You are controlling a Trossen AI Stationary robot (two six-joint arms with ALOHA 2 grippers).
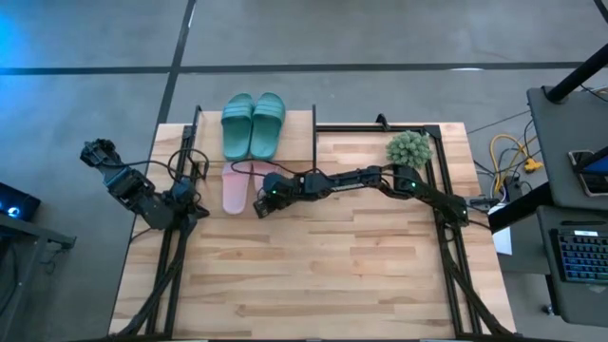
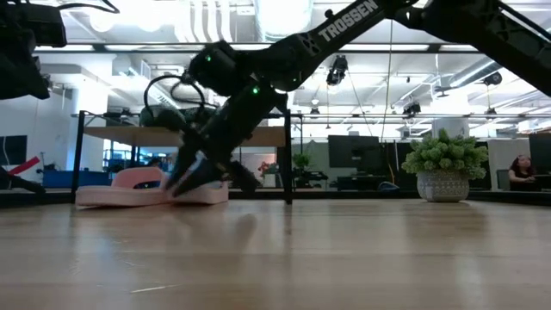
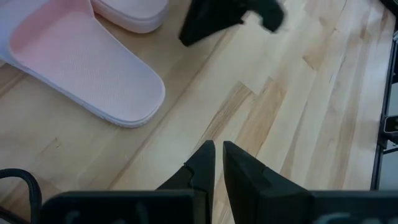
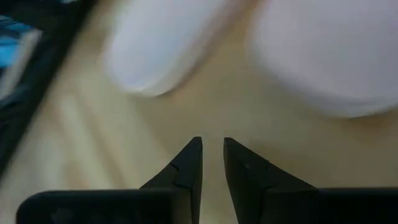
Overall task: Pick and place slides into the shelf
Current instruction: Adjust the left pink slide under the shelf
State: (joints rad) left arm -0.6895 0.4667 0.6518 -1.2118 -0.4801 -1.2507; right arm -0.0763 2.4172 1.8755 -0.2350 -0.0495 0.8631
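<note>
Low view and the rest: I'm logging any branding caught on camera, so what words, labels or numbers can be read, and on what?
"TROSSEN": white capitals on the right arm's dark upper link, low view.
Keyboard beside the table, high view: key legends too small to read.
Monitors in the room behind, low view: nothing legible.
Pink slides and teal slides: no readable marking.
Both wrist views: no text.

Matt rubbery pink slide (image 3: pixel 87 62) on pale grainy wooden tabletop (image 3: pixel 298 112).
</note>
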